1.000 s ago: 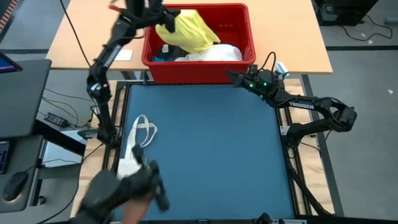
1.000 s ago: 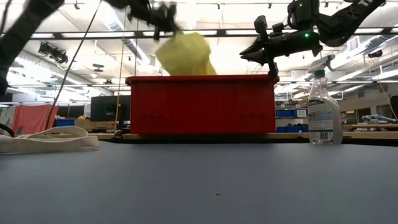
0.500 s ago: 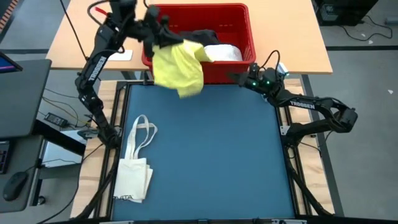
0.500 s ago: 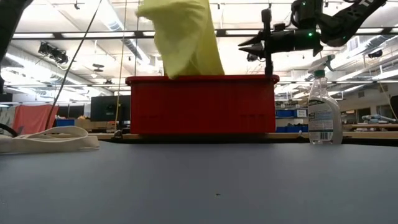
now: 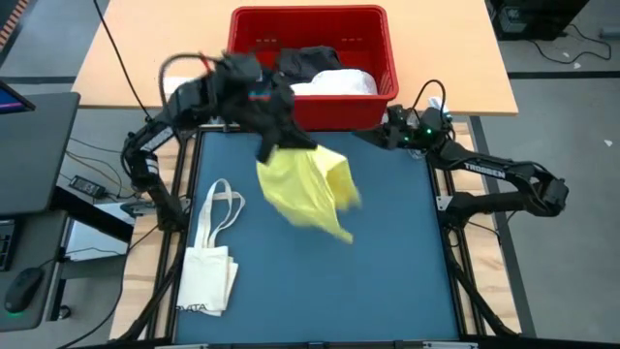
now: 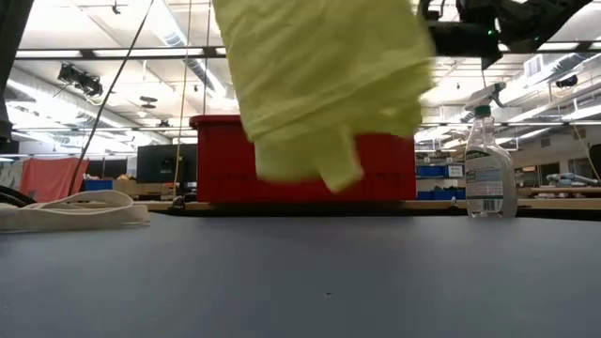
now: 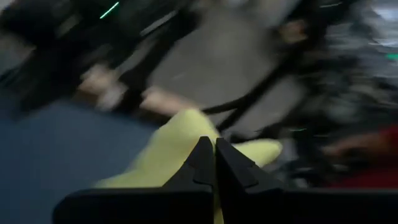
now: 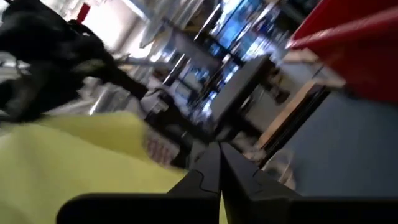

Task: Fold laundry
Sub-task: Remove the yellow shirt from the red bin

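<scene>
Left gripper (image 5: 266, 145) clamped on the yellow garment (image 5: 308, 190), which hangs below it, clear of the blue mat (image 5: 387, 271), just in front of the red bin (image 5: 363, 107). Right gripper (image 5: 373, 134) pinched shut on nothing, beside the bin's near corner. Step looks like fetching; next, lower and spread the cloth flat
</scene>
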